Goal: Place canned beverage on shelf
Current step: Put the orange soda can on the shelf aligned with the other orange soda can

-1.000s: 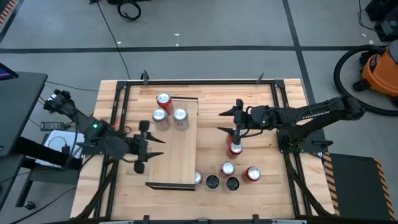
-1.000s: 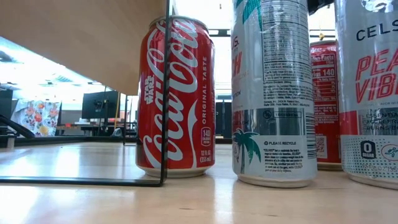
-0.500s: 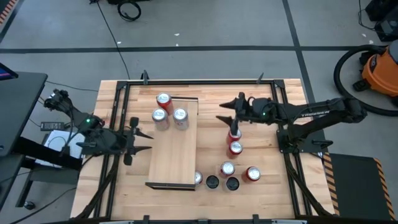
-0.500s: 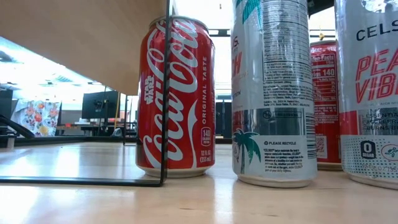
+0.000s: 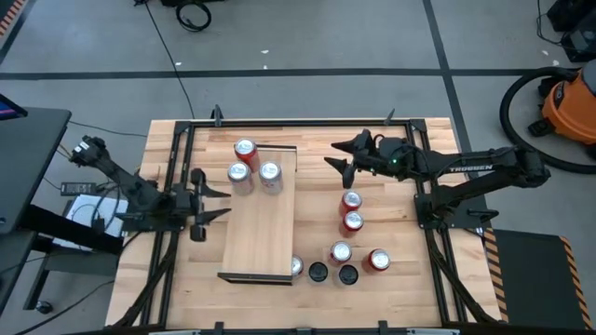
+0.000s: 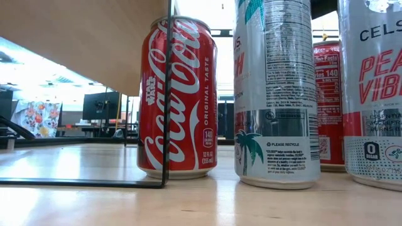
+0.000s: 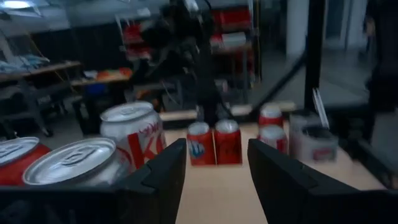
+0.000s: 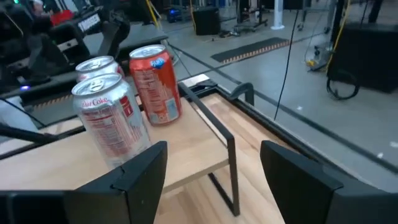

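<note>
Both arms have pulled back since the earlier frames: the right gripper (image 5: 341, 156) has swung level away from the red can (image 5: 351, 201) and now hovers nearer the table's (image 5: 410, 279) far edge, fingers apart and empty. Left gripper (image 5: 207, 195) sits just off the shelf's (image 5: 261, 242) left side, jaws parted, holding nothing. Three cans (image 5: 251, 167) stand at the shelf's far end. Remaining cans cluster right of the shelf, apparently untouched.
</note>
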